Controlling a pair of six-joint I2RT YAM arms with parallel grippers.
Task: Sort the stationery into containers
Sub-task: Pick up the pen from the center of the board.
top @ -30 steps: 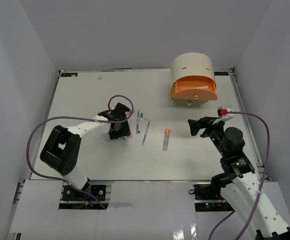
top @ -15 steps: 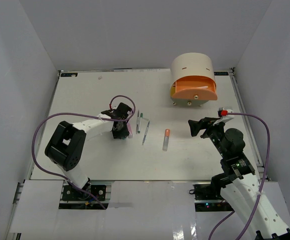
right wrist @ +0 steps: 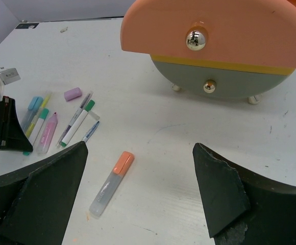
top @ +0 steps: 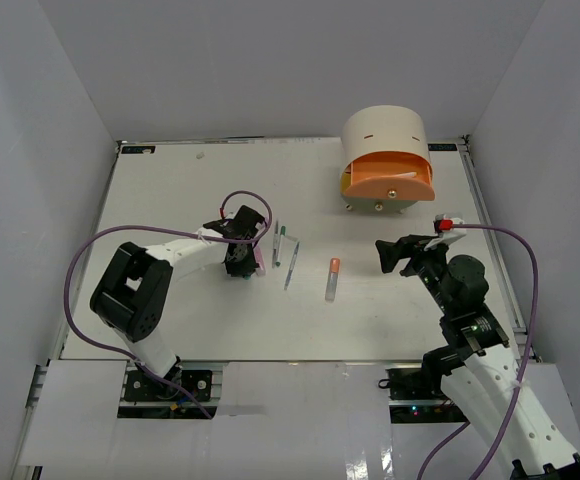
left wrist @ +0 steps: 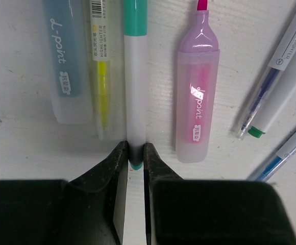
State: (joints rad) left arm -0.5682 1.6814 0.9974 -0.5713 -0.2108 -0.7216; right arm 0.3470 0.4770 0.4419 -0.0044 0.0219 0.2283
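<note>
One blue marker (left wrist: 66, 61), one yellow highlighter (left wrist: 101, 76), one teal-capped pen (left wrist: 136, 76) and one pink marker (left wrist: 198, 107) lie side by side, long axes running straight away from the jaws. Three thin pens (left wrist: 270, 76) slant off right. Left gripper (left wrist: 133, 162) pinches the teal-capped pen's near end. Right gripper (right wrist: 139, 150) is spread wide. One orange-capped marker (right wrist: 111, 185) lies ahead of its jaws, untouched, cap end farther away.

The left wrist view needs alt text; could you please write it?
The left gripper pinches the near end of a white pen with a teal cap, lying on a white table. A pale blue marker and a thin yellow highlighter lie to its left, a pink marker and several thin pens to its right.
</note>
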